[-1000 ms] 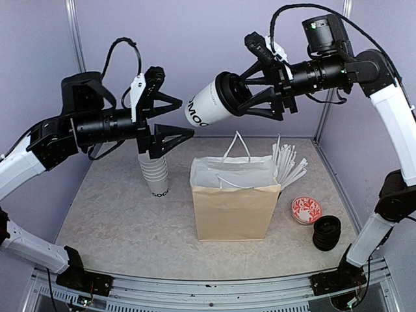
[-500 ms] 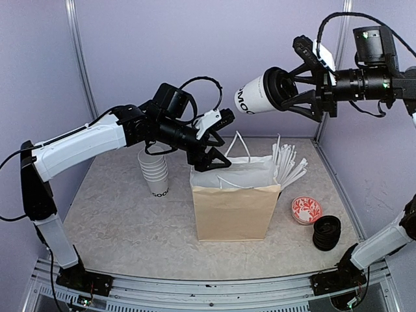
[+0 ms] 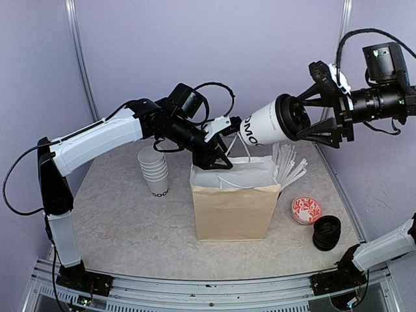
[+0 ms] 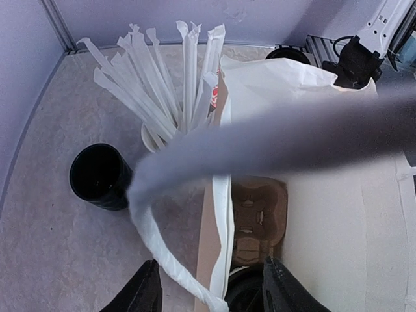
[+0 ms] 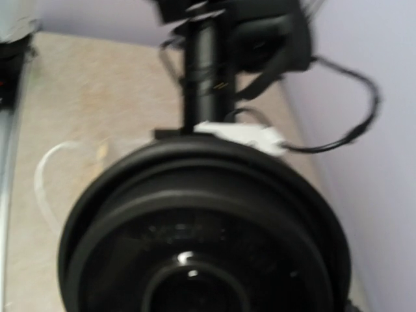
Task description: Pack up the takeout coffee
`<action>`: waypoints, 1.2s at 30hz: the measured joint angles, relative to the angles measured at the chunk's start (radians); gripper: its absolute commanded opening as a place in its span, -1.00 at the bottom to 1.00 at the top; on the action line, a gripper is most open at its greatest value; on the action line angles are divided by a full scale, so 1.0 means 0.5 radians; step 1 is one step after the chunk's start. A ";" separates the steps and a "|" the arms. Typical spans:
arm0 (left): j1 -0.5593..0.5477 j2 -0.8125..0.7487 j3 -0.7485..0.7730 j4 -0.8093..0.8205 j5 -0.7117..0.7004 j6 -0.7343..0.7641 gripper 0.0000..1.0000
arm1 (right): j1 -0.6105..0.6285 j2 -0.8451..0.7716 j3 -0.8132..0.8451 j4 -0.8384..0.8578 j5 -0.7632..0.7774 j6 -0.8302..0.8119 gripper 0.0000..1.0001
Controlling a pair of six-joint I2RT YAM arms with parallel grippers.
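Brown paper bag (image 3: 234, 211), cardboard tray (image 4: 259, 218) inside; right claw (image 3: 296, 121) tight on lidded coffee cup (image 3: 263, 127), left claw (image 4: 211, 296) half-open.

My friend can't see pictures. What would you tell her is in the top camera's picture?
The right gripper holds a white lidded cup sideways above an open brown paper bag. The left gripper reaches to the bag's white handle. A stack of cups stands left of the bag, straws at its right.
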 measured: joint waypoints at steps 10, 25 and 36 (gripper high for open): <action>0.000 0.000 0.022 -0.101 0.063 -0.018 -0.32 | 0.000 -0.026 -0.177 -0.230 -0.127 -0.111 -0.08; -0.034 -0.002 0.021 -0.144 0.153 -0.101 -0.91 | 0.032 0.166 -0.265 -0.268 -0.005 -0.143 -0.21; -0.075 -0.095 -0.063 -0.108 0.150 -0.225 -1.00 | 0.281 0.251 -0.336 -0.250 0.258 -0.123 -0.25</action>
